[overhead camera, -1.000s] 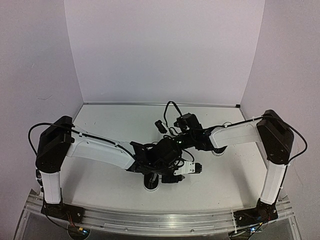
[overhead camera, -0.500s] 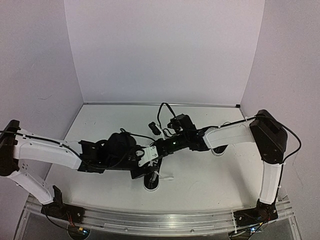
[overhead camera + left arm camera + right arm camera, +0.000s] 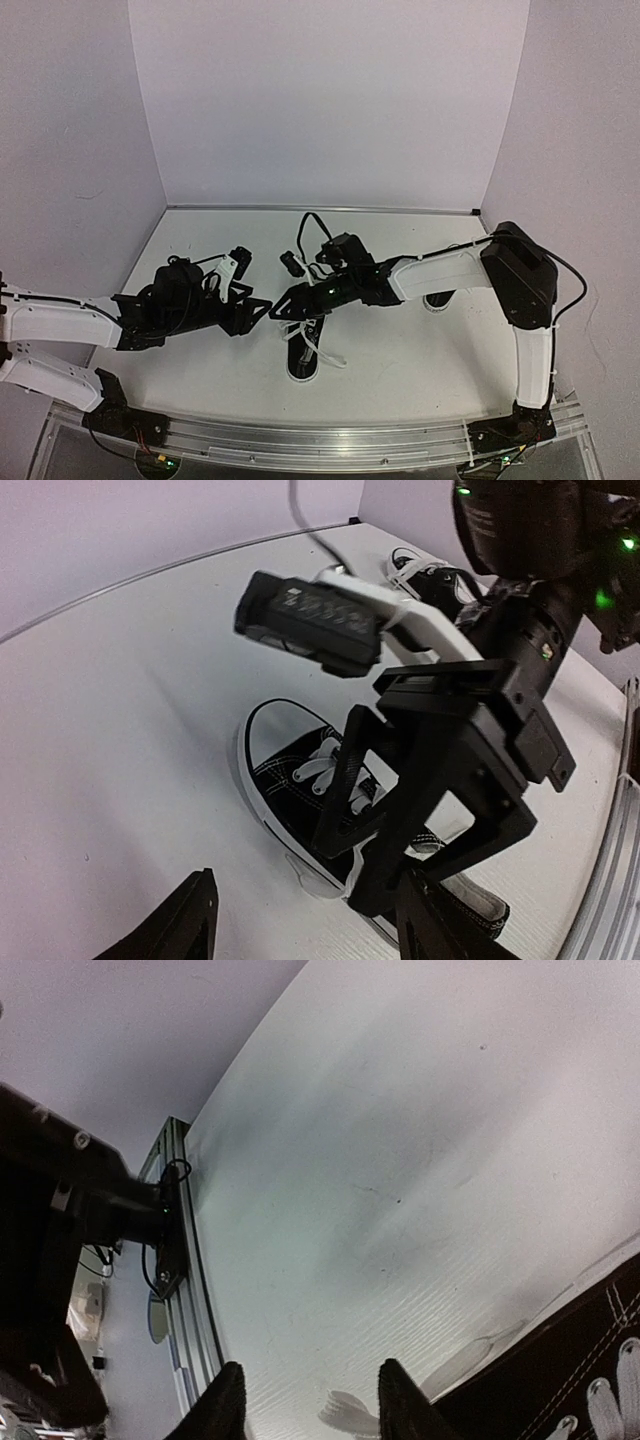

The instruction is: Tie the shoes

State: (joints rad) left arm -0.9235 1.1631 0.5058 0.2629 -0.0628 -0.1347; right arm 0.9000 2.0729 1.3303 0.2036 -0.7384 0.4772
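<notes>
Clearly, both grippers are open and neither holds anything. Seen from the top camera, the left gripper point(image 3: 252, 312) points toward 3 o'clock and hangs over the table point(image 3: 430, 350), at about 10 o'clock of the near shoe point(image 3: 303, 365) and apart from it. In its own wrist view its two fingers point(image 3: 180, 925) stand wide apart at the lower edge, and no object is caught between them. The right gripper point(image 3: 288, 311) reaches in from 3 o'clock and hangs just beside the 11 o'clock end of the same shoe. Its tip faces the left gripper, near to it but not touching. In the right wrist view the jaws stand open with a moderate gap. A white lace point(image 3: 345, 1412) end lies on the table in that gap, close to the fingertips point(image 3: 225, 1400); I cannot tell if a finger touches it. The near shoe lies at 6 o'clock of the table centre, black with a white sole, standing on its sole. Its lace is not tied, and one loose end trails on the table toward 3 o'clock. The far shoe point(image 3: 437, 300) stands at about 3 o'clock of the centre, partly hidden under the right forearm and well apart from both grippers. The left wrist view shows its white toe cap at the upper edge, behind the right arm.
</notes>
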